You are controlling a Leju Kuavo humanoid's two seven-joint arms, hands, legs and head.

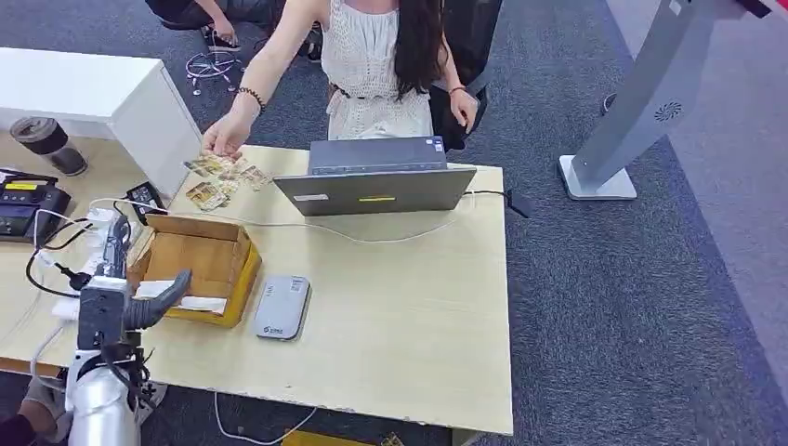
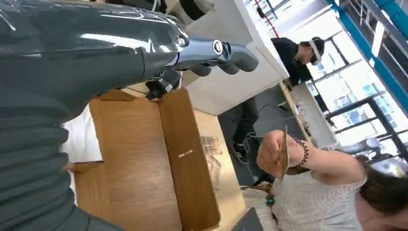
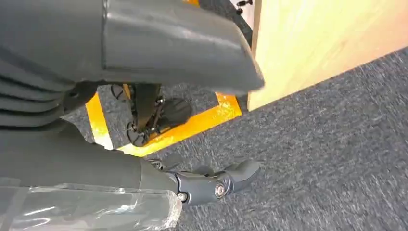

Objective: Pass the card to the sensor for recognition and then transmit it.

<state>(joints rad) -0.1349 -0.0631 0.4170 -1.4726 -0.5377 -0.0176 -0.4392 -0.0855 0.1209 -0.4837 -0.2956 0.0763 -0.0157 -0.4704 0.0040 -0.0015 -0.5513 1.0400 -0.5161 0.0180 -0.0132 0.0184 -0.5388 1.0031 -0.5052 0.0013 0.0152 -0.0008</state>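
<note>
Now left hand (image 1: 125, 279) empty, fingers apart, over box (image 1: 195, 265); right hand (image 3: 211, 185) empty, hanging near floor. Card (image 2: 283, 153) in person's hand (image 2: 270, 154), beyond desk (image 1: 409, 316). Reach toward card, pinch edge firmly, then carry to reader (image 1: 282, 307).

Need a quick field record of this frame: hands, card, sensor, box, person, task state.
left hand: raised over the table's left part beside the cardboard box, holds nothing, fingers apart
right hand: hanging low over grey carpet by the table edge, holds nothing
card: held by the person, not by the robot
loose cards: spread on the table's far left, under the person's hand
sensor: flat grey unit on the table, right of the box, nothing on it
cardboard box: open
laptop: behind the sensor
task state: card not yet in the robot's hand
</note>
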